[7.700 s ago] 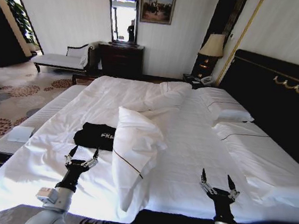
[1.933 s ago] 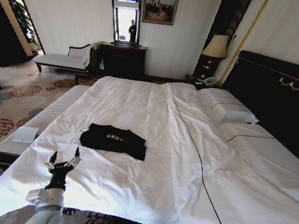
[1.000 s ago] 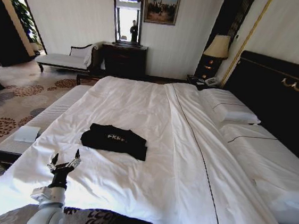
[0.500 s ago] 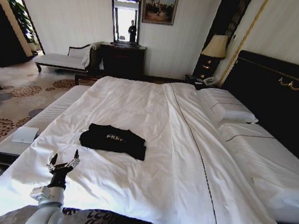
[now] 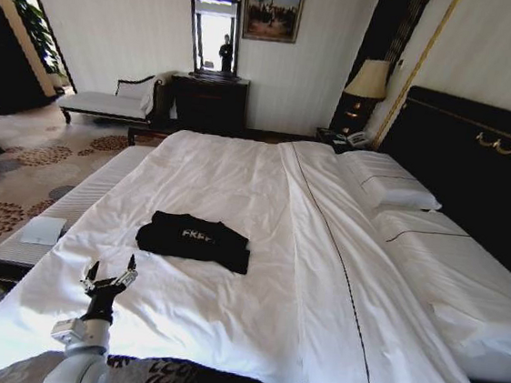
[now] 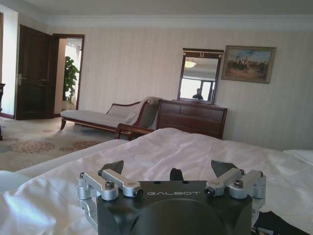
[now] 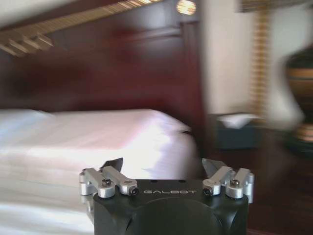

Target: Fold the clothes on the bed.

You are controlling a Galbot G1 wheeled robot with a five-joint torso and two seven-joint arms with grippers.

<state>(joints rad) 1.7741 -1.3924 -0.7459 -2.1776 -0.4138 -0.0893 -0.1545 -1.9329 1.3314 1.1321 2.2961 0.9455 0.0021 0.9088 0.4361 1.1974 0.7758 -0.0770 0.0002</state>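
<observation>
The clothes, a black T-shirt (image 5: 194, 240) with white lettering, lie folded into a flat rectangle on the left half of the bed (image 5: 322, 253), on its white duvet. My left gripper (image 5: 108, 273) hovers open over the near left corner of the duvet, short of the shirt and apart from it. In the left wrist view the left gripper (image 6: 168, 169) stands open above the duvet with nothing between its fingers, and a dark bit of the shirt (image 6: 271, 226) shows at the edge. My right gripper (image 7: 164, 166) is open and empty, facing the dark headboard (image 7: 122, 63) beside the mattress.
Pillows (image 5: 388, 189) lie along the headboard (image 5: 477, 169) on the right. A long white bench (image 5: 72, 200) with a white pad (image 5: 41, 229) runs along the bed's left side. Behind are a chaise (image 5: 109, 103), a dresser (image 5: 210, 103) and a lamp (image 5: 366, 78).
Since the oldest frame the bunched duvet beside the shirt has been spread out, the duvet lies smooth and the right gripper has left the head view. Over the last second the head view hardly changed, while the right gripper was moving fast and opening.
</observation>
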